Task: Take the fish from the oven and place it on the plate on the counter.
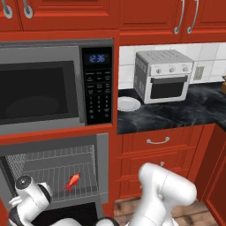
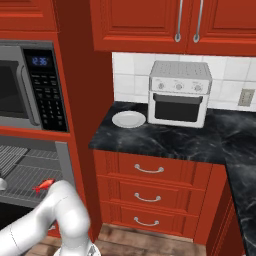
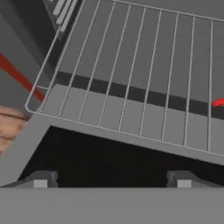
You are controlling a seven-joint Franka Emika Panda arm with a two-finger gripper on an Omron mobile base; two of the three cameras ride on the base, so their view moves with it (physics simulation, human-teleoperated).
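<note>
Nearest the lens, two dark fingertips (image 3: pixel 40 179) of the gripper (image 3: pixel 111 180), spread wide at the bottom of the hand view, jaws released and grasping nothing. Just beyond them, the front edge of the wire rack (image 3: pixel 131 87), pulled out over the dark lowered door of the oven (image 1: pixel 102 163). At the far right edge of that view, a red sliver of the fish (image 3: pixel 218 103), lying on the rack, well apart from the fingertips. From the left base view, the fish (image 1: pixel 72 181) lying flat on the rack (image 1: pixel 48 167) toward its front right, head upper right, forked tail lower left, inside the open oven cavity; white arm links low in front of it, one at the lower left and a larger one at the lower middle. From the right base view, the fish (image 2: pixel 44 185) on the rack just left of the arm's white elbow. Above the oven, a microwave (image 1: pixel 44 90) with keypad and blue clock. To the right, the counter (image 1: pixel 176 112), dark and marbled, above red drawers (image 2: pixel 148 170) with silver handles. On it, the plate (image 1: pixel 128 104), white and bare, just beside the left front corner of a silver toaster oven (image 1: pixel 164 75), against a tiled wall. Red cabinets (image 2: pixel 165 22) overhead.
</note>
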